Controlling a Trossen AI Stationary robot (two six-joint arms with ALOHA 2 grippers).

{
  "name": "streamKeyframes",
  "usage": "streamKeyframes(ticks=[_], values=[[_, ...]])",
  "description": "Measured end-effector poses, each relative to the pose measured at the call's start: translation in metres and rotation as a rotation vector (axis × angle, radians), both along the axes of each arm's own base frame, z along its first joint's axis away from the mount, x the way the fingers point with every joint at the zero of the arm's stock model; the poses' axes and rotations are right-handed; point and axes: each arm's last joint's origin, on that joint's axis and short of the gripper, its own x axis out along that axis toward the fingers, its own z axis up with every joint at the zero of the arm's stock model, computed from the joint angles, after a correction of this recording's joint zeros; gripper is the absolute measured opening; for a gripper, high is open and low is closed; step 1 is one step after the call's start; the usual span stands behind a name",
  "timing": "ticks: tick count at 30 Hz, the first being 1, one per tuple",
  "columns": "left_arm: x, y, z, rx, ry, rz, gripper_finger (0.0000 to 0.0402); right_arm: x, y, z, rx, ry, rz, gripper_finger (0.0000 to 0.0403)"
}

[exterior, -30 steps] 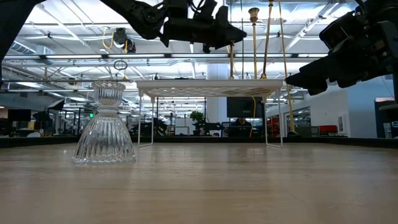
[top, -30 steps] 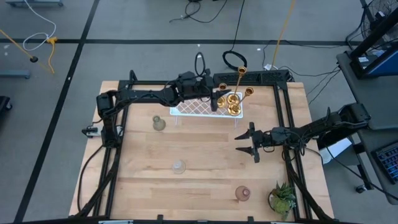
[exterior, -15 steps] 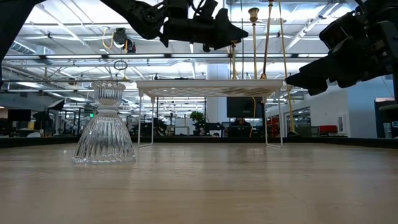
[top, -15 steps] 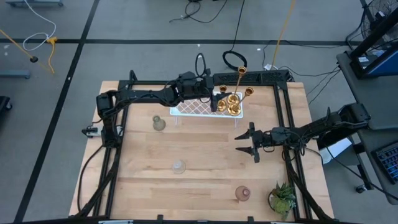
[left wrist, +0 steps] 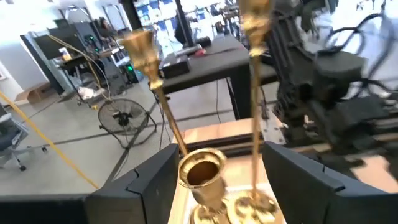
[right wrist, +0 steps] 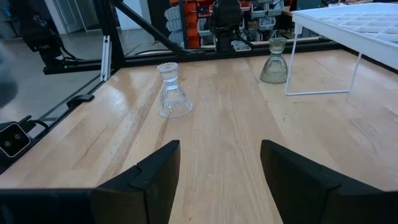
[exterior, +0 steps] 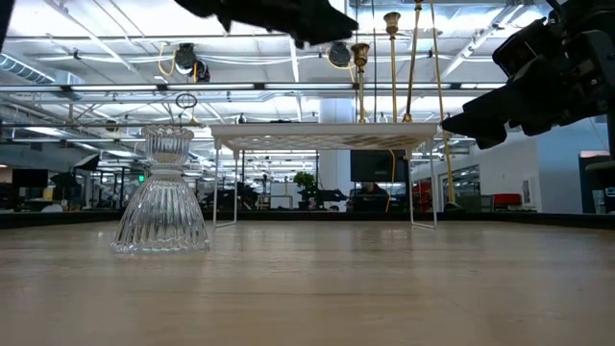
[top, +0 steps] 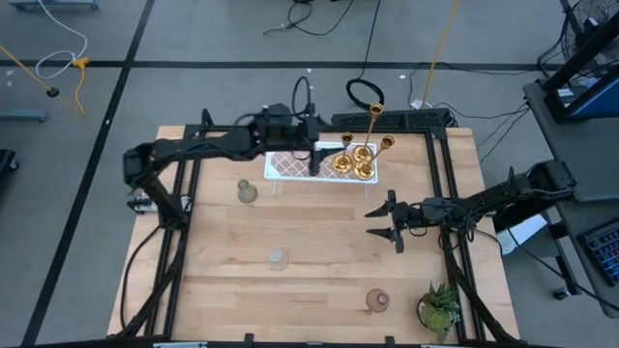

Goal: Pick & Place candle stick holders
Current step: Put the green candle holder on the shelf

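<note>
So the left hand [top: 314,159] had backed off from the gold cluster — a second ago it sat right against the holders at the right end of the white lattice-patterned rectangular tray [top: 290,166]; at this moment it hovered over the tray's middle, fingers spread and empty, just beside them. Wrist view confirmed it: the short shiny gold metal holder [left wrist: 202,176] stood free between the open fingers, with the two tall slim-stemmed gold holders [left wrist: 255,93] behind it. All three gold ones were grouped on the tray's right end [top: 360,159], upright.

Read: the short gold one had just been released — placement done, arm retreating.

Still out on the wooden surface [top: 319,251]: the greenish squat glass holder [top: 248,191] near the tray's left end, the clear ribbed glass holder [top: 279,258] mid-surface, the pinkish glass holder [top: 377,301] near the front, next to the small green potted plant [top: 440,307].

Right hand [top: 387,220] hadn't moved — open, empty, hovering right of centre. Three glass ones left, by my count.
</note>
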Motion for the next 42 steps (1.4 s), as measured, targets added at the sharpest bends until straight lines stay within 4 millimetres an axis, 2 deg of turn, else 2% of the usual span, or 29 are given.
streamKeyframes(ticks=[8, 11, 14, 17, 20, 26, 29, 33, 38, 42], values=[[-0.07, -0.031, 0.05, 0.014, 0.135, -0.015, 0.0239, 0.0, 0.0, -0.001, 0.001, 0.007, 0.012, 0.0215], [-0.099, -0.041, 0.061, -0.041, 0.19, 0.003, 0.0239, 0.0, 0.001, -0.001, 0.004, 0.008, 0.029, 0.0215], [-0.129, -0.049, 0.063, -0.07, 0.311, 0.006, 0.0239, 0.0, 0.001, -0.001, 0.023, 0.01, 0.026, 0.0215], [-0.152, -0.056, 0.049, -0.092, 0.442, -0.009, 0.0239, 0.0, 0.001, -0.001, 0.029, 0.011, 0.025, 0.0215], [-0.162, -0.063, 0.024, -0.15, 0.467, -0.019, 0.0239, 0.0, 0.001, -0.001, 0.029, 0.01, 0.024, 0.0215], [-0.187, -0.07, -0.035, -0.243, 0.405, 0.151, 0.0239, 0.0, 0.001, 0.0, 0.029, 0.008, 0.024, 0.0215], [-0.202, -0.075, -0.058, -0.315, 0.345, 0.216, 0.0239, 0.0, 0.001, 0.0, 0.03, 0.007, 0.024, 0.0215], [-0.22, -0.077, -0.089, -0.421, 0.291, 0.395, 0.0239, 0.0, 0.001, 0.0, 0.03, 0.006, 0.024, 0.0215], [-0.232, -0.08, -0.123, -0.485, 0.305, 0.491, 0.0239, 0.0, 0.001, 0.0, 0.03, 0.006, 0.024, 0.0215], [-0.234, -0.08, -0.138, -0.492, 0.315, 0.545, 0.0239, 0.0, 0.001, 0.0, 0.03, 0.002, 0.023, 0.0215]])
